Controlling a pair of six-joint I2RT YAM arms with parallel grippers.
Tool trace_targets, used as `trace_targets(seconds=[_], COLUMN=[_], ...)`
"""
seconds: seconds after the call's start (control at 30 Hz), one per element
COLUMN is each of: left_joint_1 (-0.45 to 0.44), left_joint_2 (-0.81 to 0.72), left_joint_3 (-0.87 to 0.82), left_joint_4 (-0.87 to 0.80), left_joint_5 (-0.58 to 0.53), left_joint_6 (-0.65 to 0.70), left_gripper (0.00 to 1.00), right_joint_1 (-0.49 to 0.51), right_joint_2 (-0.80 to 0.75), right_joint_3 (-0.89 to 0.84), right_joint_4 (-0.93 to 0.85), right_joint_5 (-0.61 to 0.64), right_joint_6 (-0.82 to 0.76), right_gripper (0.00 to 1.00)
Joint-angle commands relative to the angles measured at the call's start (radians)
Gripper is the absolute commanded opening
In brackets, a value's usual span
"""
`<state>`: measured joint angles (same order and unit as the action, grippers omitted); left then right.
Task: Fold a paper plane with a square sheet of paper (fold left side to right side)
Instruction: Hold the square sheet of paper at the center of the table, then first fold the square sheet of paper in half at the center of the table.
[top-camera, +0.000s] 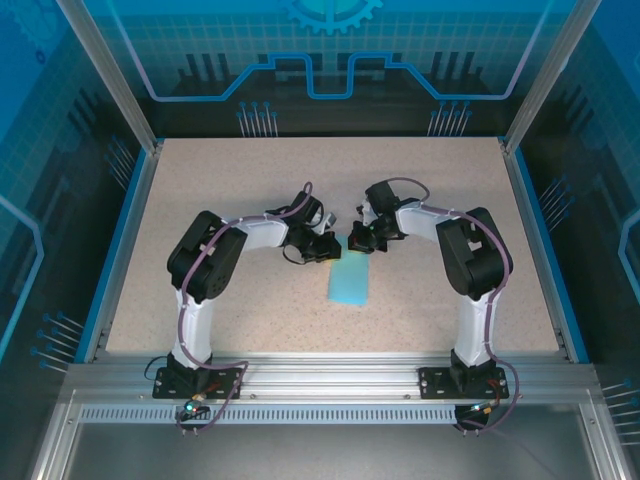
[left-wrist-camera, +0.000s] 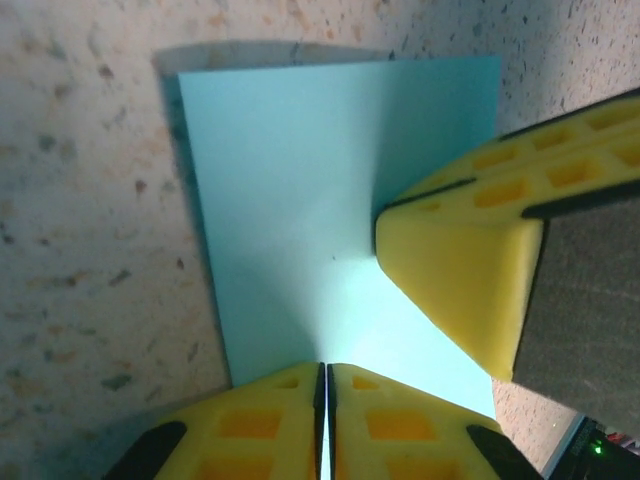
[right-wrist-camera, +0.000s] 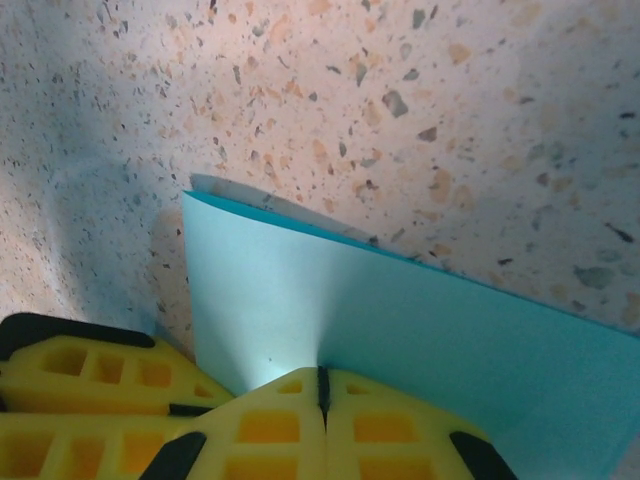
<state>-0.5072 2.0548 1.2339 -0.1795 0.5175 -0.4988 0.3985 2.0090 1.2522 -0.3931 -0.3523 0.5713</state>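
Note:
The square sheet of paper (top-camera: 350, 285), light blue, lies folded in half as a narrow rectangle on the middle of the speckled table. Both grippers meet at its far end. My left gripper (top-camera: 332, 250) is slightly open at the paper's edge; in the left wrist view its jaws (left-wrist-camera: 325, 368) are over the sheet (left-wrist-camera: 300, 200), and a crease runs out from them. My right gripper (top-camera: 358, 240) is shut on the same end; its jaws (right-wrist-camera: 322, 372) grip the sheet (right-wrist-camera: 400, 330), which bends upward there. The right gripper's yellow fingers (left-wrist-camera: 470, 290) rest on the paper beside the left jaws.
The beige tabletop (top-camera: 220, 190) is bounded by a blue rim (top-camera: 128, 240) and aluminium posts. The left gripper's fingers (right-wrist-camera: 90, 390) crowd the right jaws. Both arm bases sit on the near rail (top-camera: 330, 375).

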Motion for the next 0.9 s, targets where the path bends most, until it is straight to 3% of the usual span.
trace_targets(seconds=[0.0, 0.3, 0.87], left_joint_1=[-0.011, -0.018, -0.040], left_joint_2=[-0.053, -0.014, -0.052], left_joint_3=[-0.033, -0.022, -0.105], left_joint_4=[-0.030, -0.039, -0.131], left_joint_5=[0.048, 0.096, 0.088], left_joint_6=[-0.009, -0.002, 0.075], left_gripper=[0.14, 0.13, 0.12], right_joint_1=[0.007, 0.015, 0.012], right_joint_2=[0.056, 0.067, 0.086], right_joint_3=[-0.009, -0.001, 0.024], right_joint_4=[-0.093, -0.105, -0.144], right_joint_5=[0.046, 0.046, 0.072], right_joint_6=[-0.002, -0.006, -0.004], right_gripper=[0.04, 0.04, 0.04])
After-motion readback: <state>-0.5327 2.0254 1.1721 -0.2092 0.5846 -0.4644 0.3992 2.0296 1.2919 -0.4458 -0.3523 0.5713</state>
